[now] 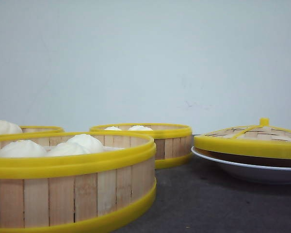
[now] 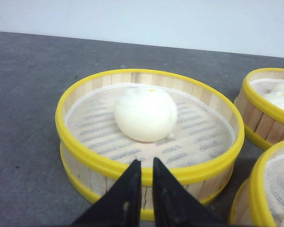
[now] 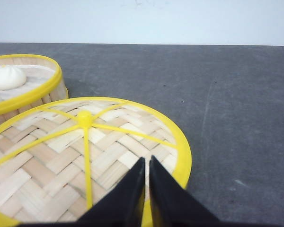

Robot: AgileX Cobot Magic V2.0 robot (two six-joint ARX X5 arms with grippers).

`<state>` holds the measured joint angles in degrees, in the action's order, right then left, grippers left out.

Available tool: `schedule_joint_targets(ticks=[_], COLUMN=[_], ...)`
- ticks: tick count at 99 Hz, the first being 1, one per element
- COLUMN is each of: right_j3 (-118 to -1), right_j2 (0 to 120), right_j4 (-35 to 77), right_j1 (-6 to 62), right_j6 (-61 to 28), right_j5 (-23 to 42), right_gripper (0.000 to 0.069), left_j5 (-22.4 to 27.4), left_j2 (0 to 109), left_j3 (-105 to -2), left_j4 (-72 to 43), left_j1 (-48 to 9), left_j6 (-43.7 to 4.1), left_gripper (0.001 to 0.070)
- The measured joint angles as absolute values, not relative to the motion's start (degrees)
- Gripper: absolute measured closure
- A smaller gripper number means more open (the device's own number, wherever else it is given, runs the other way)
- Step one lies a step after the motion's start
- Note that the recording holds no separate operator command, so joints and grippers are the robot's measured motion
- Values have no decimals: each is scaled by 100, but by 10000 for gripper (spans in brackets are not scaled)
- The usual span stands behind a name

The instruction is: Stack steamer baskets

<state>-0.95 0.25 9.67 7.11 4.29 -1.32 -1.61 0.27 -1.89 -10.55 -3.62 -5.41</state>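
Three steamer baskets with pale slat walls and yellow rims show in the front view: a near one holding several white buns, a middle one behind it, and a far-left one. Neither gripper shows there. In the left wrist view my left gripper is shut and empty, hovering just before the near rim of a basket that holds one white bun. In the right wrist view my right gripper is shut and empty over the edge of the woven lid.
The domed woven lid with its yellow knob rests on a white plate at the right. Two more baskets crowd the left gripper's side. Another basket sits close beside the lid. The table top is dark grey.
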Motion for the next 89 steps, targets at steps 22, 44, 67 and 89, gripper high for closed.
schedule_joint_targets(ticks=[22, 44, 67, 89], right_j3=[-95, -95, -95, -95], right_j2=[25, 25, 25, 25], right_j4=[967, 972, 996, 985], right_j1=[711, 711, 711, 711], right_j6=[429, 423, 320, 357], right_j5=[-132, -126, 128, 121], right_gripper=[682, 682, 682, 682], left_j5=[-161, -161, -161, -161], left_j2=[27, 27, 27, 27], left_j3=[-189, -189, -189, -189], left_j4=[-1055, -1055, -1055, -1052], left_j1=[-362, -362, -362, -362], left_j6=[-541, -539, -541, -578], left_gripper=[695, 695, 695, 695])
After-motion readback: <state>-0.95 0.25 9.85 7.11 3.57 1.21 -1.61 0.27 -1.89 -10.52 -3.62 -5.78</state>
